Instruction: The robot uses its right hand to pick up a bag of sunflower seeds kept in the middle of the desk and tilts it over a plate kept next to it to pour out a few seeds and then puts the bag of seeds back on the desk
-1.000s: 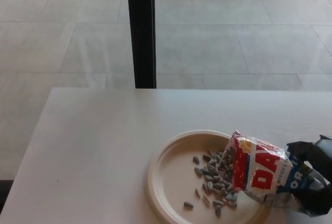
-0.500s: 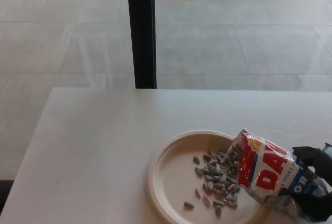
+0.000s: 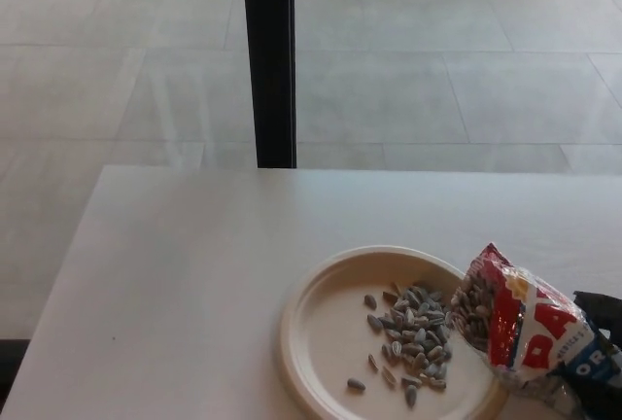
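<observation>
A red, white and blue bag of sunflower seeds [image 3: 530, 328] is tilted with its open mouth toward the left, over the right rim of a cream plate [image 3: 326, 342]. Seeds show inside the bag's mouth. A pile of grey seeds [image 3: 413, 328] lies on the plate's right half, with a few strays toward its front. My right hand [image 3: 604, 342] is at the right edge of the picture, shut on the bag's lower end; only a small black part of it shows. My left hand is out of sight.
The white desk [image 3: 194, 274] spreads to the left of the plate. A black vertical post [image 3: 268, 60] stands behind the desk's far edge, in front of a grey tiled floor.
The bag has drawn back to the right, its mouth rising off the seed pile to the plate's rim. My right hand has moved further out of the picture. The view shifted slightly.
</observation>
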Motion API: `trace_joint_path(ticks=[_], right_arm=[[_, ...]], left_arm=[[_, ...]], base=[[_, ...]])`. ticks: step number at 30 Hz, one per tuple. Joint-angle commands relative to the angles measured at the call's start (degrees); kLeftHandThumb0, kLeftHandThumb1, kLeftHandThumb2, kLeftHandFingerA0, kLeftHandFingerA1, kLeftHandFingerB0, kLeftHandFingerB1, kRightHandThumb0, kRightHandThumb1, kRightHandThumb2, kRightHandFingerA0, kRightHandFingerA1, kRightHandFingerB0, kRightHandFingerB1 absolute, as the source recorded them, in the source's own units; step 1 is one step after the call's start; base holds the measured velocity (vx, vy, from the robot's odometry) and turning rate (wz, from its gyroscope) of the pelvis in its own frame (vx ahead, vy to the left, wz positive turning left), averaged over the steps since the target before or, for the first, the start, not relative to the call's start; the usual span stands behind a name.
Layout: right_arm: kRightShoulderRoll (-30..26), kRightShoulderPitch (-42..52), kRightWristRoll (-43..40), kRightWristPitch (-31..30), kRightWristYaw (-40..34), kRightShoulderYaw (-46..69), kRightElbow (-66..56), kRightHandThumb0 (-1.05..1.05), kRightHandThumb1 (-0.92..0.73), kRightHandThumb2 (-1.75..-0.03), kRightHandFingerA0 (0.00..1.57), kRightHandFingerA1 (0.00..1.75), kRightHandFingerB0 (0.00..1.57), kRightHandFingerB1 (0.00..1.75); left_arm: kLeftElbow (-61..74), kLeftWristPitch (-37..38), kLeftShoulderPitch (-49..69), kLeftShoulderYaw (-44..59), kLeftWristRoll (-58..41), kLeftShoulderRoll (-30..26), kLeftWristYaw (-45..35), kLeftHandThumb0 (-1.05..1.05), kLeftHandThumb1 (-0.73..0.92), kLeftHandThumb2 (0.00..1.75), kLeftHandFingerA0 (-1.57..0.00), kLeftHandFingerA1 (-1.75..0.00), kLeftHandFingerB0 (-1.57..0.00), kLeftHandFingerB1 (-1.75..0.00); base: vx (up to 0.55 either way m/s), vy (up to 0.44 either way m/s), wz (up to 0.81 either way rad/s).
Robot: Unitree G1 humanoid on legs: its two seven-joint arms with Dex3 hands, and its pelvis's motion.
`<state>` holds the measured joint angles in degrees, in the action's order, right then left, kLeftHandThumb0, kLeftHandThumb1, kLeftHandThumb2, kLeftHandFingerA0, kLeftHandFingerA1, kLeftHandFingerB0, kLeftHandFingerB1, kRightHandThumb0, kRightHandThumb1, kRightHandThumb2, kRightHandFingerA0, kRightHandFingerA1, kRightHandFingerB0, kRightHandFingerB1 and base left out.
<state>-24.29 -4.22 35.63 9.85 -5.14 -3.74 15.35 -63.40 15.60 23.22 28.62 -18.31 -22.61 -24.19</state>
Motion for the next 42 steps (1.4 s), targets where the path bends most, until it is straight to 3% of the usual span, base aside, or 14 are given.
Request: trace_joint_path(ticks=[1,3,4,6,8,10,14,16,23,24,31,32,33,42], right_arm=[[-0.53,3.04,1.32,1.86,-8.61,-0.33,5.75,-0.22,-0.59,-0.82,0.86,1.52,0.87,0.92],[-0.05,2.94,1.11,-0.90,-6.67,-0.74,5.05,-0.26,-0.65,-0.69,0.73,1.33,0.75,0.74],[-0.92,2.80,1.04,-4.80,0.26,-2.26,3.44,-0.40,-0.72,-0.63,0.17,0.71,0.30,0.38],[-1.59,2.79,4.46,-9.22,2.16,-4.81,1.96,-0.64,-0.60,-0.81,0.00,0.00,0.06,0.33],[-1.59,2.89,4.48,-11.98,4.62,-5.77,0.66,-0.98,-0.57,-0.80,0.00,0.07,0.02,0.02],[-1.27,3.15,5.42,-15.10,6.77,-6.95,-0.98,-1.05,-0.63,-0.91,0.00,0.18,0.00,0.00],[-0.85,2.90,5.35,-18.38,8.53,-7.95,-1.32,-1.05,-0.61,-0.97,0.00,0.31,0.00,0.06],[-0.75,3.34,5.06,-17.65,7.01,-7.91,-1.27,-0.98,-0.60,-0.76,0.00,0.00,0.00,0.00],[-1.73,4.46,4.31,-16.90,4.66,-7.93,-3.44,-1.05,-0.60,-0.84,0.00,0.00,0.00,0.00],[-2.08,4.61,3.58,-16.78,5.35,-7.54,-4.17,-1.05,-0.72,-0.63,0.00,0.00,0.00,0.00],[-5.27,5.77,-0.29,-16.37,10.39,-4.94,-9.16,-1.05,-0.75,-0.64,0.00,0.00,0.00,0.00],[-5.76,5.82,-0.94,-16.25,11.25,-4.43,-9.86,-1.05,-0.75,-0.65,0.00,0.00,0.00,0.00],[-7.05,6.58,-2.04,-16.85,13.62,-3.25,-11.93,-1.05,-0.75,-0.65,0.00,0.00,0.00,0.00],[-12.65,11.41,-10.87,-14.30,20.46,5.73,-21.75,-1.05,-0.74,-0.64,0.00,0.00,0.00,0.00]], left_arm=[[-2.28,2.47,-0.26,1.36,-0.81,-0.59,-0.58,-0.72,0.73,0.87,-0.37,-0.82,-0.37,-0.71],[-1.57,2.63,0.07,1.62,-1.12,-0.29,-0.96,-0.72,0.73,0.89,-0.37,-0.84,-0.38,-0.73],[-0.33,2.06,0.40,1.54,-1.05,-0.19,-0.95,-0.76,0.58,1.15,-0.33,-0.75,-0.34,-0.70],[-1.12,2.64,0.28,1.36,-0.38,-0.22,-0.65,-0.71,0.72,0.92,-0.37,-0.83,-0.38,-0.73],[-0.75,2.59,0.49,1.61,-0.73,-0.10,-1.20,-0.73,0.72,0.87,-0.29,-0.88,-0.35,-0.75],[1.31,2.53,1.54,1.57,-0.83,0.31,-1.32,-0.77,0.60,1.16,-0.32,-0.76,-0.36,-0.72],[-0.46,3.07,0.83,1.13,0.12,-0.11,-0.52,-0.76,0.59,1.14,-0.32,-0.72,-0.34,-0.68],[-0.28,2.16,0.71,1.68,-0.65,-0.04,-0.96,-0.79,0.59,1.15,-0.33,-0.76,-0.34,-0.70],[1.25,1.71,1.30,1.49,-0.48,0.21,-1.16,-0.76,0.58,1.13,-0.33,-0.75,-0.34,-0.69],[0.22,1.71,0.74,1.49,-0.30,0.02,-0.77,-0.73,0.74,0.88,-0.35,-0.82,-0.35,-0.71],[0.07,2.57,0.42,1.39,-0.17,0.49,-0.38,-0.70,0.58,1.13,-0.33,-0.75,-0.34,-0.70],[0.62,2.37,0.52,1.62,-0.51,0.60,-0.49,-0.74,0.72,0.87,-0.33,-0.87,-0.35,-0.74],[0.26,2.60,0.43,1.30,-0.03,0.50,-0.18,-0.76,0.59,1.15,-0.34,-0.74,-0.35,-0.69],[0.85,2.33,0.75,1.48,-0.34,0.75,-0.39,-0.71,0.59,1.14,-0.33,-0.75,-0.35,-0.70]], base=[[0.00,0.000,0.00],[0.00,0.000,0.00],[0.00,0.000,0.00],[0.00,0.000,0.00],[0.00,0.000,0.00],[0.00,0.000,0.00],[0.00,0.000,0.00],[0.00,0.000,0.00],[0.00,0.000,0.00],[0.00,0.000,0.00],[0.00,0.000,0.00],[0.00,0.000,0.00],[0.00,0.000,0.00],[0.00,0.000,0.00]])
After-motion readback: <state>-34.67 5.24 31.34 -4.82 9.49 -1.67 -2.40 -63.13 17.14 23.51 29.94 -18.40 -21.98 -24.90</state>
